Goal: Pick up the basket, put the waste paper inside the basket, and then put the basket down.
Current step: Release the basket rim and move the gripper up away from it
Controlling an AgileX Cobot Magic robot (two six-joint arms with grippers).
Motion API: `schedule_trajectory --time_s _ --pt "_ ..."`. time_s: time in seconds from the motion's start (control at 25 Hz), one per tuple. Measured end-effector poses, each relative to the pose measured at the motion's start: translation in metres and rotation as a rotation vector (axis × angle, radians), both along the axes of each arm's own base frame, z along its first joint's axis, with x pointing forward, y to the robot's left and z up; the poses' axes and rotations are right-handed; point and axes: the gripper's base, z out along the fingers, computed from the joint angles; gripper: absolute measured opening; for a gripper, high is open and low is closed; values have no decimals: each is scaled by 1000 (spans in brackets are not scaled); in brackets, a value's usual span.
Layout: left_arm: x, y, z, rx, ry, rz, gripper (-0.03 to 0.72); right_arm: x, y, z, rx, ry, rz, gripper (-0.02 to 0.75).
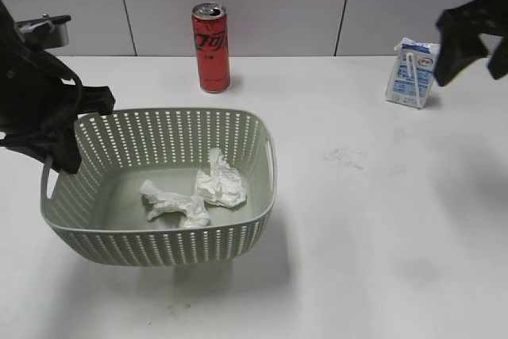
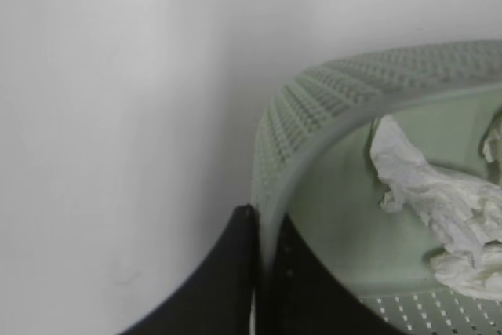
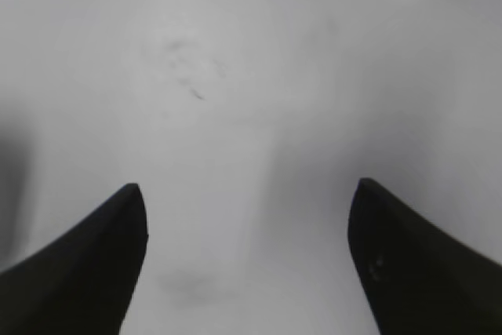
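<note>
The pale green perforated basket (image 1: 238,236) is at the left of the white table, tilted, with its left side raised. My left gripper (image 1: 67,144) is shut on the basket's left rim; in the left wrist view the jaws (image 2: 265,229) pinch the basket's wall (image 2: 314,107). White wads of waste paper (image 1: 208,188) lie inside the basket on its floor, and they also show in the left wrist view (image 2: 439,202). My right gripper (image 1: 468,41) is open and empty, high at the far right above the table; its wrist view (image 3: 247,202) shows only bare table between the jaws.
A red drink can (image 1: 210,47) stands at the back behind the basket. A blue-white drink carton (image 1: 413,75) stands at the back right, just left of my right gripper. Faint smudges mark the table (image 1: 349,156) to the right of the basket.
</note>
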Motion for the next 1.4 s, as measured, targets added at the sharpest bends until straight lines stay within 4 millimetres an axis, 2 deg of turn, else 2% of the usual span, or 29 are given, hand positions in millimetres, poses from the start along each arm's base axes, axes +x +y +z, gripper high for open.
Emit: schedule_trajectory --time_s 0.08,0.16,0.32,0.4,0.52,0.72,1.04,1.24,1.4 --pt "0 -1 0 -9 4 5 6 -1 -29 -2 -20 67 -55 585" --pt "0 -1 0 -14 6 7 6 -3 -46 -2 -32 110 -78 579" --pt "0 -2 0 -25 7 13 6 -9 -57 1 -35 119 -98 575" --pt "0 -2 0 -28 7 12 6 -21 -57 2 -22 125 -99 572" --pt "0 -3 1 -33 0 17 6 -54 -57 9 -7 121 -101 572" --pt "8 -8 0 -69 -30 33 6 -135 -60 18 -1 69 -84 571" --pt "35 -20 -18 -64 15 37 6 -253 -65 26 28 -381 -87 571" --pt "51 -25 -32 -42 23 32 6 -305 -68 17 39 -583 -87 571" --pt "65 -30 -42 -33 14 30 6 -330 -69 -3 53 -668 -96 571"
